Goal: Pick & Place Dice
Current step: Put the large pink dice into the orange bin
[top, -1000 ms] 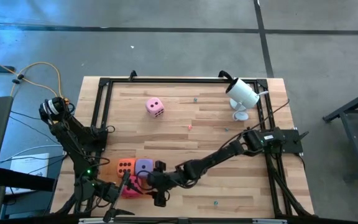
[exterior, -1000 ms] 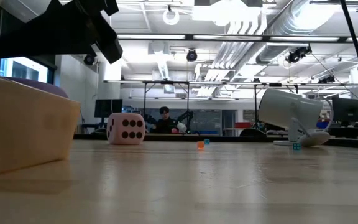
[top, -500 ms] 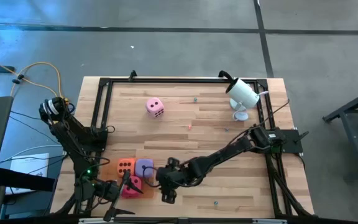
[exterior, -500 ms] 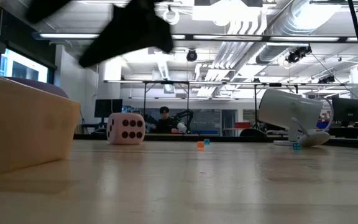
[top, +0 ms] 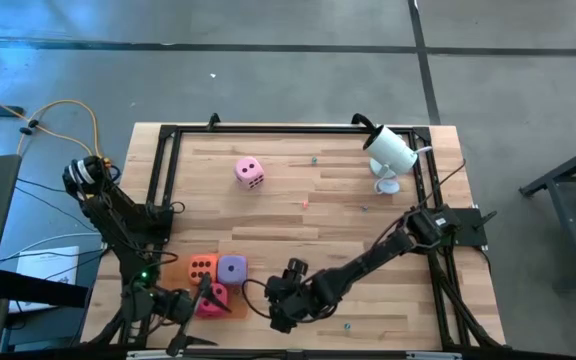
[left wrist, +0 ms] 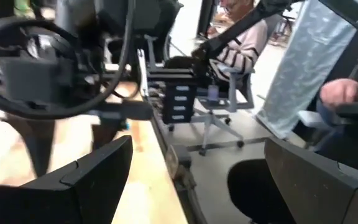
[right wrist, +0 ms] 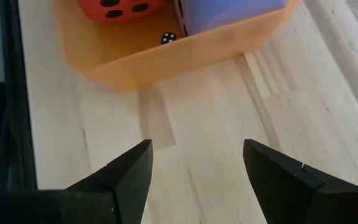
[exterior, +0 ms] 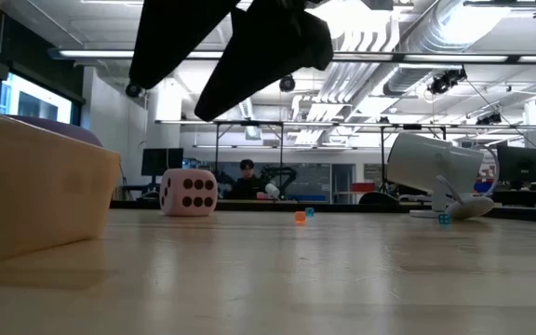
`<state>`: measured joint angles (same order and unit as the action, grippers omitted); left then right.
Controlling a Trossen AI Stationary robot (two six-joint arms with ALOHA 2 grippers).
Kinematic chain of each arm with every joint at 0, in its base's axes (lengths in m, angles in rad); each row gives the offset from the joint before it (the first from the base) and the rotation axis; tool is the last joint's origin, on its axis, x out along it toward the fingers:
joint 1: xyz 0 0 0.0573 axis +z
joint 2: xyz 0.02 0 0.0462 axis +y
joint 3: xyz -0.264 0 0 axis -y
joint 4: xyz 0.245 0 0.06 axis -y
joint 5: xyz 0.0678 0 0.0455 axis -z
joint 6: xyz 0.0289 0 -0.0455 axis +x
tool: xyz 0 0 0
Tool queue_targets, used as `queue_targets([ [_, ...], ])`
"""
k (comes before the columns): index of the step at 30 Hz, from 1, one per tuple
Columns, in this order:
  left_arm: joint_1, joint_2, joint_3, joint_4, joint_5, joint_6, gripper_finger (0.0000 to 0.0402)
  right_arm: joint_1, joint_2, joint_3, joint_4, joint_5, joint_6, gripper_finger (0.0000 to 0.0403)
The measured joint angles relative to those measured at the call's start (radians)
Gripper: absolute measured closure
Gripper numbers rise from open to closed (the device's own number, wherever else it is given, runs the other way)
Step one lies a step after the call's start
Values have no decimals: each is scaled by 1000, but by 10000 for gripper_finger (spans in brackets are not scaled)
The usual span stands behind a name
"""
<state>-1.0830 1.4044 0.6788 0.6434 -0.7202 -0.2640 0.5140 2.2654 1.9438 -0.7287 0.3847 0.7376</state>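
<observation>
At table's near-left corner: left gripper, parked, fingers spread, empty. Beside it, flat orange plastic tray holding soft orange die with dark pips, purple die and magenta die, all close together. Just right of tray: right gripper, fingers apart, nothing between them, above bare wood of the table. Far side, well apart: light pink die, alone, the one large die outside the tray. Judged step: fetch it; advise raising the wrist clear of the tray wall, then straddling two flat faces squarely. Farther right: white mug on stand, off the likely path; tiny coloured dice on the boards.
</observation>
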Motion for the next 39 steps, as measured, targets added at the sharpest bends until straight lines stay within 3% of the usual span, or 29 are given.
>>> queue_targets([
  [6, 16, 13, 0, -1, 18, 0, 47, 10, 0, 0, -1, 36, 0, 164],
  [16, -3, 56, 0, 18, -196, -14, 47, 10, 0, 0, -2, 36, 0, 164],
  [29, -48, 57, 0, 65, -382, 93, 47, 10, 1, 0, -1, 59, 4, 164],
  [39, -47, 57, 0, 70, -386, 117, 47, 10, 1, 0, 14, 53, 0, 164],
])
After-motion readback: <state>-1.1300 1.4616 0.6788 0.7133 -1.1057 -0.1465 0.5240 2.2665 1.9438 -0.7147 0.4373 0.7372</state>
